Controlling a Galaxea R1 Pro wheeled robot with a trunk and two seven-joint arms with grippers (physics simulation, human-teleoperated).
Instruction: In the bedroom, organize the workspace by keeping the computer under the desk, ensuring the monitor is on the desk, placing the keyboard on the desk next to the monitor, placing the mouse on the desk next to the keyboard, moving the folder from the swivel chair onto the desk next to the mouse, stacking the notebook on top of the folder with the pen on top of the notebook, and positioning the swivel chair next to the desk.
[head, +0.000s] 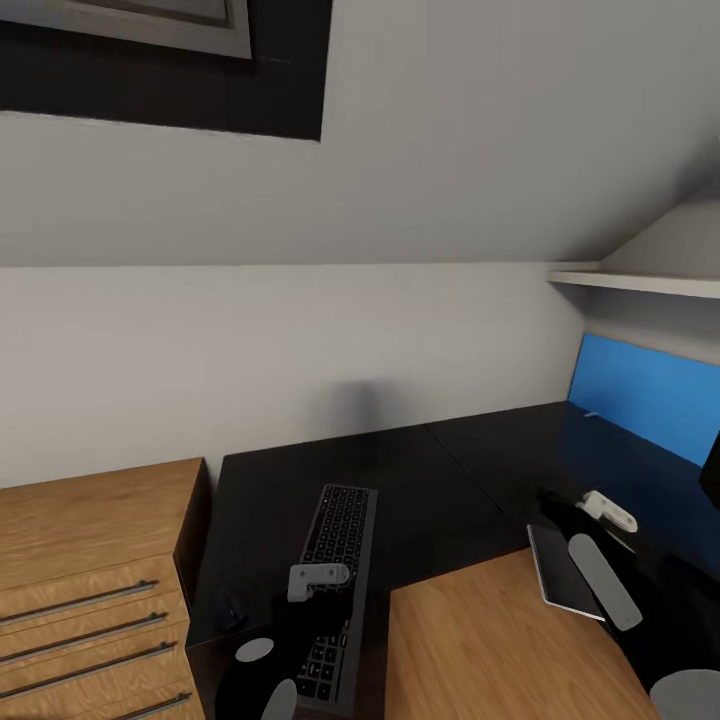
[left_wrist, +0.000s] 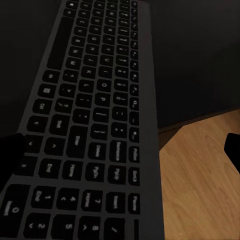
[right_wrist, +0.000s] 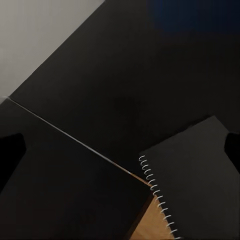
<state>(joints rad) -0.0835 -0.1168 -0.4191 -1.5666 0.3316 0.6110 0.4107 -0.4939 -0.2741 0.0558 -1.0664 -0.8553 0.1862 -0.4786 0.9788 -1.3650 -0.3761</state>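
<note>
Black counter (head: 420, 480) fills part of your head view's lower half. The keyboard (head: 338, 590) lies at 7 o'clock, its near end over the edge, and the notebook (head: 562, 568) at 4. Left wrist shows key legends; right wrist shows notebook spiral (right_wrist: 159, 196). Both sets of fingers spread, holding nothing.

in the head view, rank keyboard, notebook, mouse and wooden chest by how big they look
1. Wooden chest, though cut off by the picture's edge.
2. Keyboard, partly covered by the left arm.
3. Notebook, partly covered by the right arm.
4. Mouse, by far the smallest.
</note>
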